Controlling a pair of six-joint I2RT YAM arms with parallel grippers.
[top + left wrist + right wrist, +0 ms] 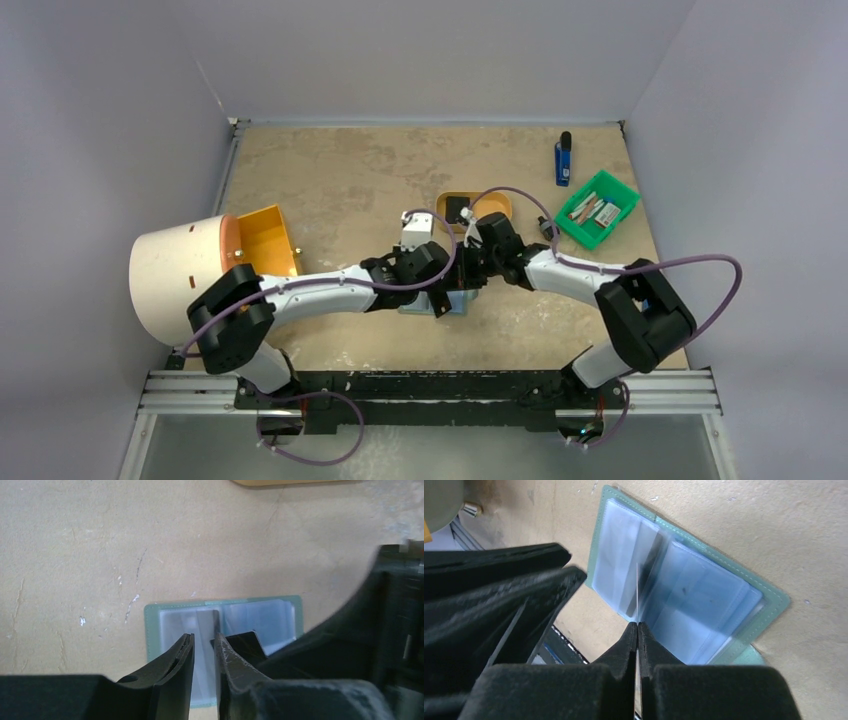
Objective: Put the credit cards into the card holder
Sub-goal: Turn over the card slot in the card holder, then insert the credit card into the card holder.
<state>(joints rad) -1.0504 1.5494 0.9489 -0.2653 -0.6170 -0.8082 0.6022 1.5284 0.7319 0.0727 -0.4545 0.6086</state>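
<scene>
Seen from above, both arms meet over the card holder (415, 306), midway along the counter (340, 180) toward its near edge, and mostly hide it. The right wrist view shows it lying open, clear sleeves (704, 610) up, with the right hand (638, 626) clenched on a thin card (637, 595) seen edge-on. The left hand (202, 639) has its fingers narrowly apart above the sleeves; I cannot tell whether they grip anything.

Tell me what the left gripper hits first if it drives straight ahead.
The black card held by the right gripper: the left gripper points at its edge, above the open sage-green soft card holder. Depth is unclear; the tips may already be close.
</scene>
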